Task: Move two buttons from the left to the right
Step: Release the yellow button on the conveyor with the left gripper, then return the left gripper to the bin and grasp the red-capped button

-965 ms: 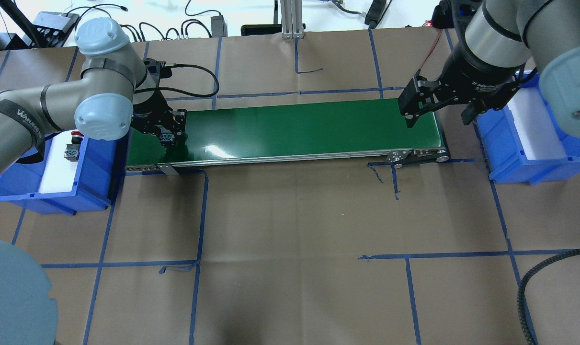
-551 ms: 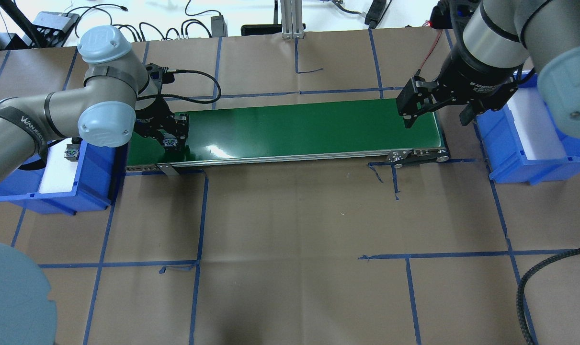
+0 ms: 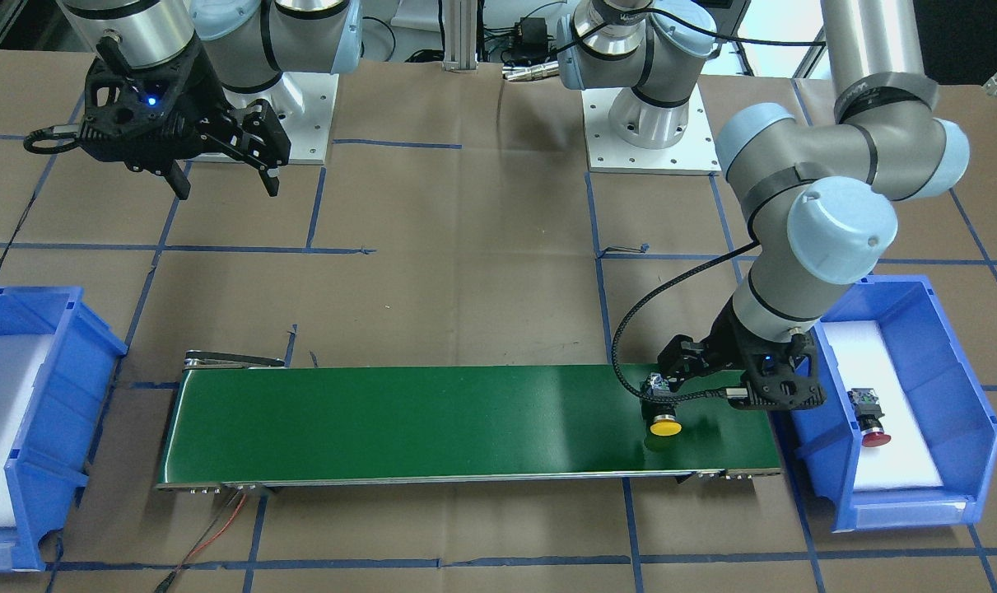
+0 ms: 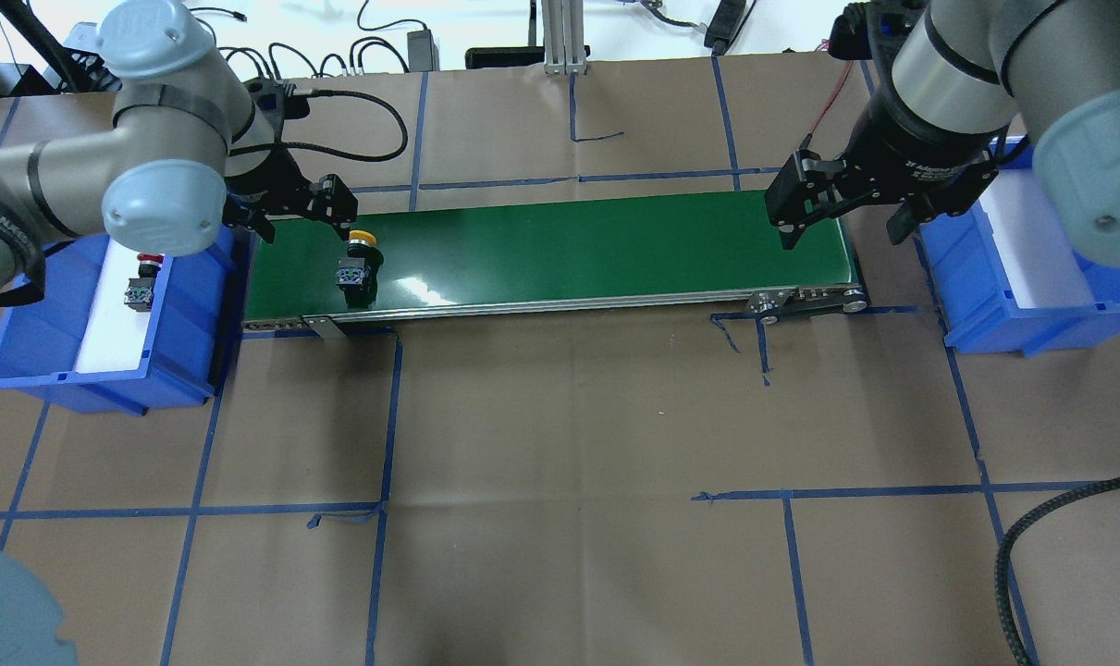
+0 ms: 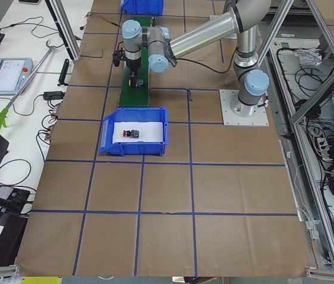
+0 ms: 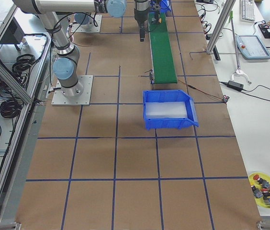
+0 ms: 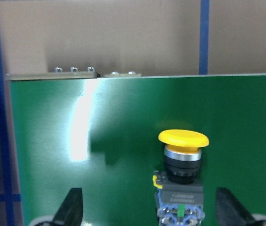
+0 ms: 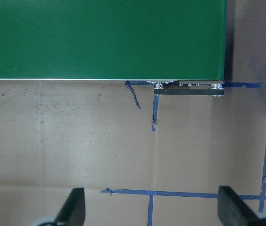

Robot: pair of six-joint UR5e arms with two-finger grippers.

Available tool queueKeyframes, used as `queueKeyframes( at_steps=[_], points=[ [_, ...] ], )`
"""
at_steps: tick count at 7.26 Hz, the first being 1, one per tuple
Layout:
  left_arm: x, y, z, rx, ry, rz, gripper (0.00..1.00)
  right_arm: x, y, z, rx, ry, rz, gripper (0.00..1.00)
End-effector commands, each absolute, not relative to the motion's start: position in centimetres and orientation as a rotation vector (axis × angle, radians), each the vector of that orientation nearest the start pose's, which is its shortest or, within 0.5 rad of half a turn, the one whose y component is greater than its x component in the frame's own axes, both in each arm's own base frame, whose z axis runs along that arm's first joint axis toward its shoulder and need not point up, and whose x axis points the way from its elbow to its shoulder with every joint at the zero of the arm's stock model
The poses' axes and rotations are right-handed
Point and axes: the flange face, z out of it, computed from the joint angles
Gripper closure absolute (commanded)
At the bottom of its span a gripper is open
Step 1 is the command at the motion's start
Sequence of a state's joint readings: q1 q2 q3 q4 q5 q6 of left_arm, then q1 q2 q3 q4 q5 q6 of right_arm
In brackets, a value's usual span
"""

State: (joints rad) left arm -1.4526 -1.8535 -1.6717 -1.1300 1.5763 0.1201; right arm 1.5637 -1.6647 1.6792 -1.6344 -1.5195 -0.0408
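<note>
Overhead exterior scene: a green conveyor belt (image 4: 596, 250) stretches across the paper-covered table (image 4: 569, 444) between a left blue bin (image 4: 106, 387) and a right blue bin (image 4: 985, 319).
Yellow button (image 4: 354, 264): lies on its side at the belt's left end, with its mushroom cap toward the far edge and its black body toward the robot-side edge.
Left gripper (image 4: 308, 228): hangs over the belt's left end, spread wide and holding nothing. Its wrist view shows the yellow button between the fingers (image 7: 71, 209), touching neither.
Red button (image 4: 143, 282): rests in the left blue bin on the white liner (image 4: 106, 338), on the half nearer the belt.
Right gripper (image 4: 842, 231): hovers above the table on the robot side of the belt's right end, wide apart and empty-handed. Its wrist view looks down on the belt's robot-side edge and the blue tape lines (image 8: 152, 193).
</note>
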Motion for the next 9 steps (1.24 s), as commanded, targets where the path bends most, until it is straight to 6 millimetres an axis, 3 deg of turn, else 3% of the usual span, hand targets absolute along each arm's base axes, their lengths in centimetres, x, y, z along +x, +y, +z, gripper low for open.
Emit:
queueKeyframes(
  at_steps=[1, 2, 3, 5, 9],
  points=[
    [-6.3, -58.9, 41.8, 0.000, 3.132, -0.028, 0.00, 13.5, -45.9, 48.5, -0.054, 3.088, -0.078, 0.00],
    [-6.2, -59.0, 43.7, 0.007, 3.130, -0.027, 0.00, 13.5, -46.0, 48.5, -0.059, 3.086, -0.087, 0.00],
    [-5.2, -59.2, 43.7, -0.014, 3.129, -0.024, 0.00, 13.6, -46.3, 48.0, -0.066, 3.088, -0.064, 0.00],
    [0.9, -60.2, 43.1, -0.098, 3.129, -0.011, 0.00, 13.6, -46.4, 47.6, -0.044, 3.091, -0.051, 0.00],
    [14.3, -59.7, 40.5, -0.048, 3.140, 0.038, 0.01, 13.6, -46.2, 47.9, -0.056, 3.097, -0.051, 0.00]
  ],
)
